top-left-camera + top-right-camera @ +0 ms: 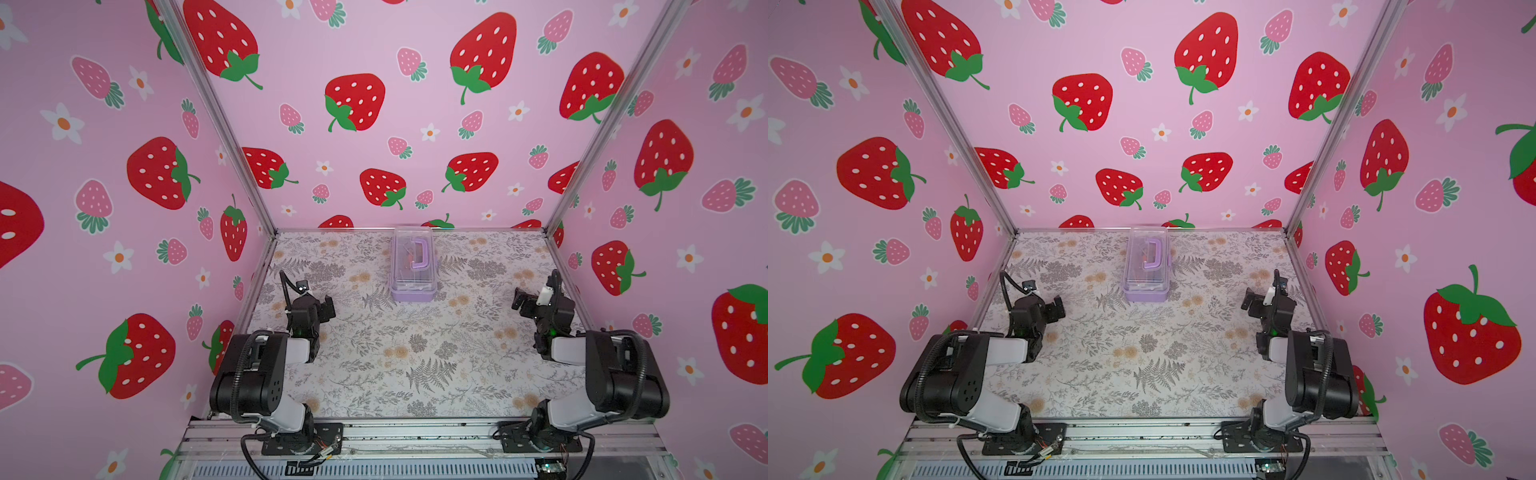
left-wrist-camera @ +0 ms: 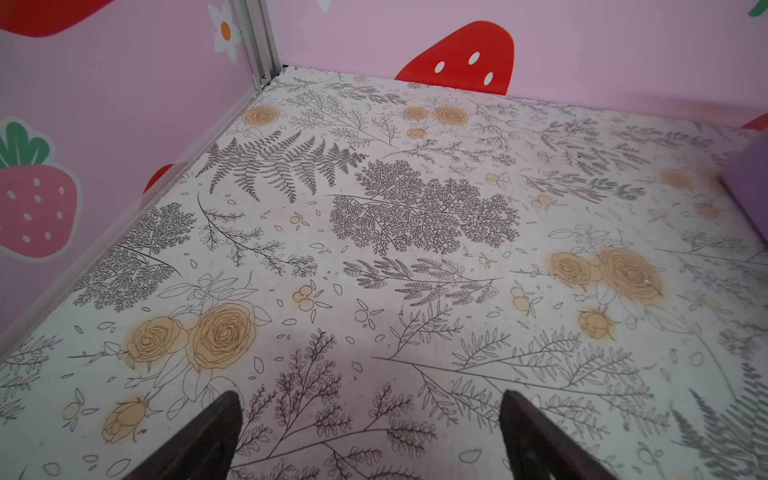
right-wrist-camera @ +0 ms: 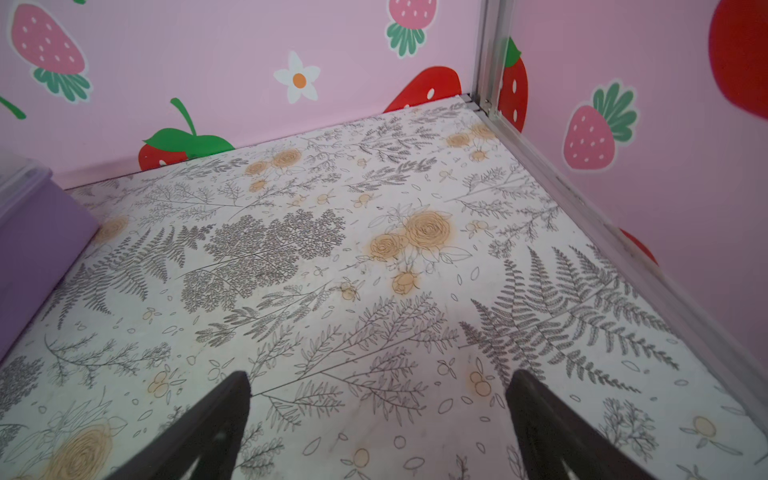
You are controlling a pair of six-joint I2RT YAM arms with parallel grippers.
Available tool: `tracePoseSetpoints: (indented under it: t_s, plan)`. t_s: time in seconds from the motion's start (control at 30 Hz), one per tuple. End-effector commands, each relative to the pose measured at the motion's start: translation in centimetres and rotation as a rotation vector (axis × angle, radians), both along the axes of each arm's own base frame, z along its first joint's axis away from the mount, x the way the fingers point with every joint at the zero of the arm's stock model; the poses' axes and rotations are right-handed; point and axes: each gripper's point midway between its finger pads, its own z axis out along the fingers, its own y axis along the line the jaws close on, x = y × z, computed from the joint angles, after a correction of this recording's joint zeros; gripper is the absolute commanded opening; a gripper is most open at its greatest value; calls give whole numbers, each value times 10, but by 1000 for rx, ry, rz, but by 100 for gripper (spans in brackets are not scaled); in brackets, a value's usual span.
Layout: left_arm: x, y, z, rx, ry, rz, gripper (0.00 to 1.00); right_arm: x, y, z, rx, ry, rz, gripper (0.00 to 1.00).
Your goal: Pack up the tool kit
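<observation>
Where the floral tabletop nears the back wall, the tool kit box stands mid-frame in both top views. Its clear lid is shut, with the purple handle on top and something orange visible inside. The left gripper sits at lower left and the right gripper at lower right. Both are well apart from the box, jaws wide, holding nothing.

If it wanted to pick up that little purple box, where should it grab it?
Probably the lilac box by its two long sides, coming down from above: they are straight, parallel and unobstructed. The purple handle seems to lie flat on the clear lid, so it looks harder to hook.
</observation>
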Motion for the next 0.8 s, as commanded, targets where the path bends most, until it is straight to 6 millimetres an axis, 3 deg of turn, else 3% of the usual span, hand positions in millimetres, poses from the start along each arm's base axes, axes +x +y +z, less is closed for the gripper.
tracePoseSetpoints:
  t_s: [0.0,0.23,0.33,0.43,0.53,0.63,0.67,0.77]
  plan:
    - [12,-2,19,-3,-59,-14,99,4,4,5,179,-38,77,99]
    - [12,-2,19,-1,-60,-14,99,-24,-9,23,128,-134,-45,99]
    - [12,-2,19,-1,-61,-13,99,-27,5,34,23,-161,-30,99]
    - [12,-2,19,-1,-61,-14,99,-33,20,58,-190,-222,-30,99]
    - [12,-2,19,-1,-61,-13,99,-37,24,76,-270,-271,-50,99]
    - [12,-2,19,-1,-60,-13,99,-36,13,53,-272,-216,-108,99]
    - [12,-2,19,-1,-59,-13,99,-32,10,55,-273,-222,-129,99]
    - [12,-2,19,-1,-61,-13,99,-14,21,42,-236,-166,-62,99]
